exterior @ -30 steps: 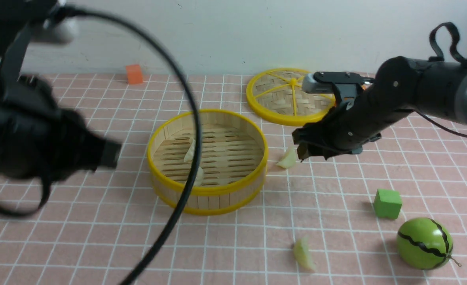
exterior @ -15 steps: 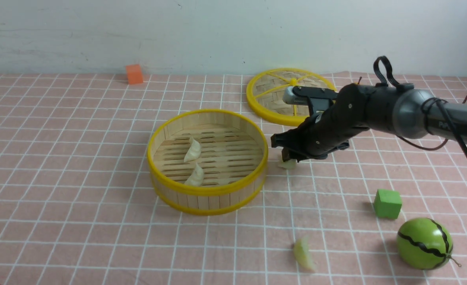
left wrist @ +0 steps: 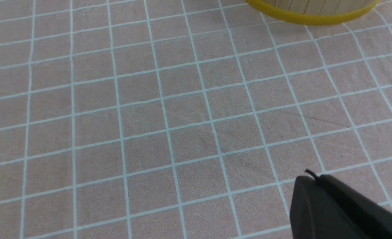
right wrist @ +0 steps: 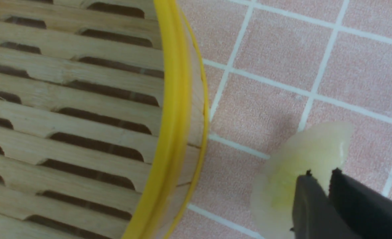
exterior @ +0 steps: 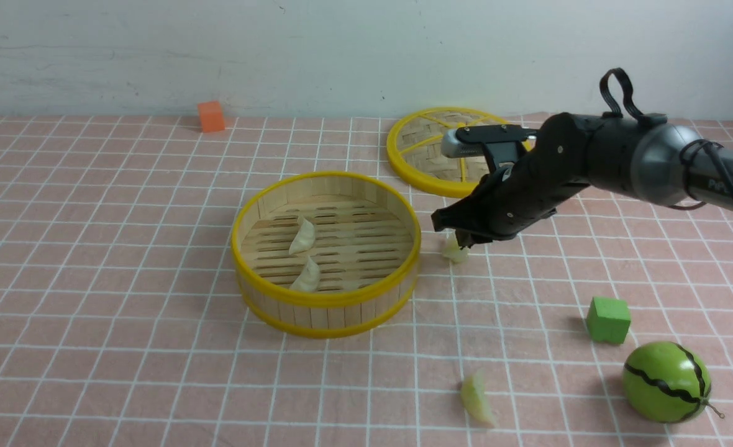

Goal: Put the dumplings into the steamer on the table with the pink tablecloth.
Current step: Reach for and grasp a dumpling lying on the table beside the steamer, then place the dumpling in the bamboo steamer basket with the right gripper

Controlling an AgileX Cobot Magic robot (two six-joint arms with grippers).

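Now the right arm's fingers (exterior: pixel 459 238) are pinched shut on a pale green dumpling (exterior: pixel 454 251) at the steamer's (exterior: pixel 326 313) three o'clock, just beside its rim. Grasping looks done; next probably comes a lift over that rim and a release inside.

Recorded a pink tablecloth (exterior: pixel 124 372) ruled in thin white lines into small squares. Noted a round bamboo steamer (exterior: pixel 326 298): tan slats, bright yellow rims top and bottom, dark slots across the floor. Found within it a cream-white pleated dumpling (exterior: pixel 303 236) and a second cream-white dumpling (exterior: pixel 308 276). Found outside it a pale greenish pleated dumpling (exterior: pixel 455 251), yellow-green at its middle in the right wrist view, and a second pale greenish dumpling (exterior: pixel 477 397). Logged a flat woven bamboo lid (exterior: pixel 422 149): tan weave, yellow rim and spokes. Logged also a small orange cube (exterior: pixel 210 116), a green cube (exterior: pixel 607 319) and a green ball (exterior: pixel 666 382) striped with wavy black lines. Found the right gripper (exterior: pixel 459 239) black, the arm behind it black and grey.
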